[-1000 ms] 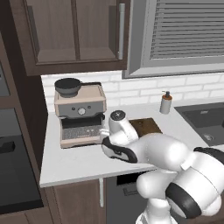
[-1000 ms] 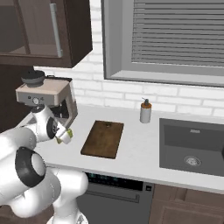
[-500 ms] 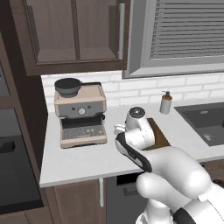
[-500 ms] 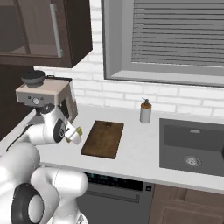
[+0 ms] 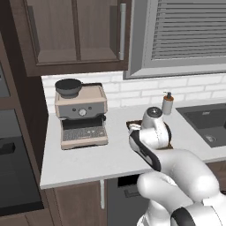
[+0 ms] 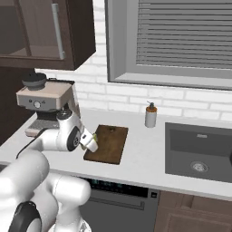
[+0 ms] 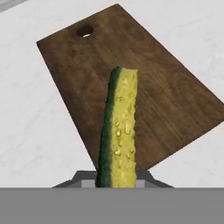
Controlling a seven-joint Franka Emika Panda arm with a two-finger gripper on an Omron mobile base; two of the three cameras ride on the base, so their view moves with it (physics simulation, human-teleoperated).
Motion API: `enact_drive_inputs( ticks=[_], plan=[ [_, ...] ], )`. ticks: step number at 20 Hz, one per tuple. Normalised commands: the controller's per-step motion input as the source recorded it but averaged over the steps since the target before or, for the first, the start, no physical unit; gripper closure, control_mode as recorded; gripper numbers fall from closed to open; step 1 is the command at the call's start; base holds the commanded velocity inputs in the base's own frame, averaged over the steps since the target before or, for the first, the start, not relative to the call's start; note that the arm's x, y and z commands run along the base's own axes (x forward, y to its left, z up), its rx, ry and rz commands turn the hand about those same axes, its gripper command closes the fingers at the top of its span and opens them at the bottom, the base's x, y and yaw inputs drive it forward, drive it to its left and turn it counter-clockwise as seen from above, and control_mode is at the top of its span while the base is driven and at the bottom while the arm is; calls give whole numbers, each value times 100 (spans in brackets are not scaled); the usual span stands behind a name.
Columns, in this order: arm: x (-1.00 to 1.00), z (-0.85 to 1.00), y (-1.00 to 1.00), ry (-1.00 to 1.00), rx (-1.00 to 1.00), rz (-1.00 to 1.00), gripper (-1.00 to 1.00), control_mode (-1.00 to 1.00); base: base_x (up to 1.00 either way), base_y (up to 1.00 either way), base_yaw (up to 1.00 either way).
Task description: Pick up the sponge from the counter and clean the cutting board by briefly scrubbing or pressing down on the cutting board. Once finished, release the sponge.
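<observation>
Above one cutting board (image 7: 144, 100), one sponge (image 7: 118, 131) gripped

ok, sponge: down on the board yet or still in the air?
In the air. The sponge stands on edge in the shut pincer, above the cutting board; contact isn't visible.

arm (image 5: 176, 172): glossy white, rounded bulbous links
joints: dark grey rings and bands between links
wrist: white, with a round grey cap
</observation>
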Motion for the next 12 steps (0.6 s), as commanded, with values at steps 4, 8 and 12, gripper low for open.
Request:
enact_drive_inputs(
  ticks=[4,8,12],
  plan=[
    [0,-2,-59,0,0,-3,100,-100,0,0,0],
    [4,-28,-29,0,0,0,100,-100,0,0,0],
    [12,-47,-1,0,0,0,100,-100,0,0,0]
  ],
)
